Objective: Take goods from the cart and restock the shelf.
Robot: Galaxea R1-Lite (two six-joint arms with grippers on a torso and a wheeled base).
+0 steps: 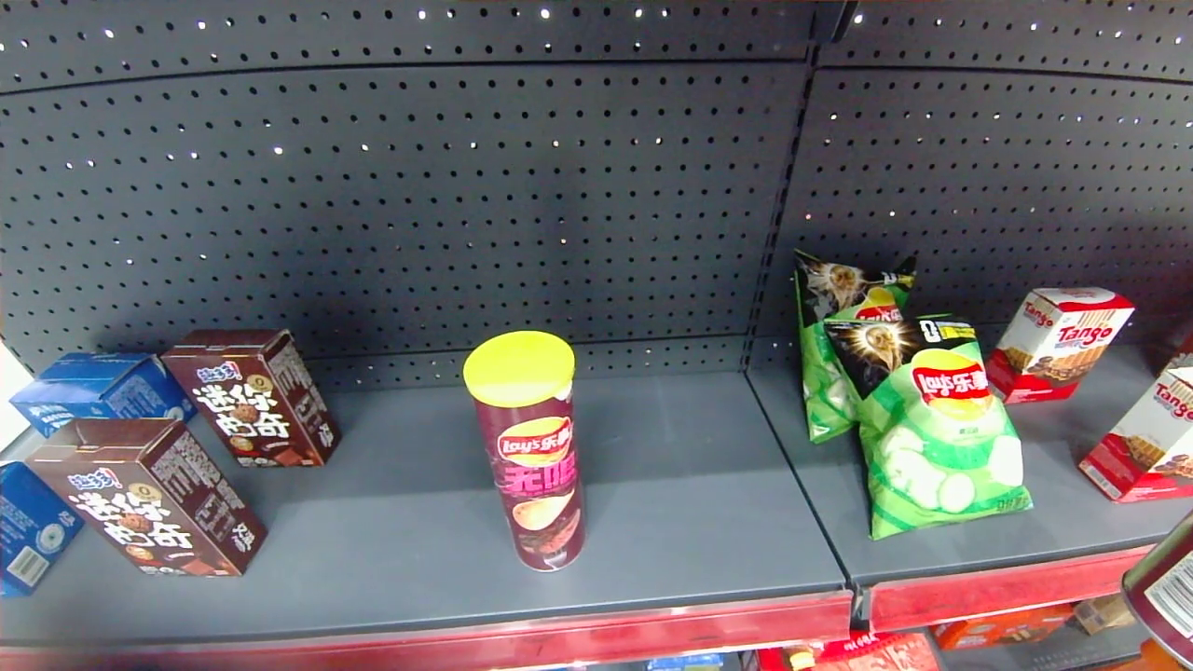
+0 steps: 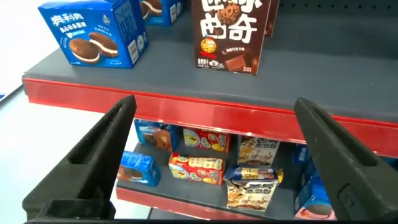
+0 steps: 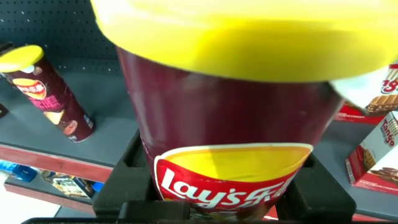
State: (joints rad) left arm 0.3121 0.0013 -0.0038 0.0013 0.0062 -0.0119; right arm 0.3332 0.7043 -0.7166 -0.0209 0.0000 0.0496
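Note:
A maroon chip can (image 1: 527,449) with a yellow lid stands upright mid-shelf on the grey shelf board (image 1: 690,503); it also appears in the right wrist view (image 3: 48,92). My right gripper (image 3: 219,173) is shut on a second, identical chip can (image 3: 224,118), held upright in front of the shelf. That held can's lower part (image 1: 1165,589) shows at the bottom right of the head view, below the shelf's red front edge (image 1: 988,587). My left gripper (image 2: 214,106) is open and holds nothing, hanging in front of the red shelf edge (image 2: 186,106) near the left-hand boxes.
Two brown cookie boxes (image 1: 252,396) and blue biscuit boxes (image 1: 98,387) stand at the shelf's left. Two green chip bags (image 1: 932,429) lean right of the divider, with red-and-white wafer boxes (image 1: 1058,343) beyond. A lower shelf (image 2: 205,168) holds several packs.

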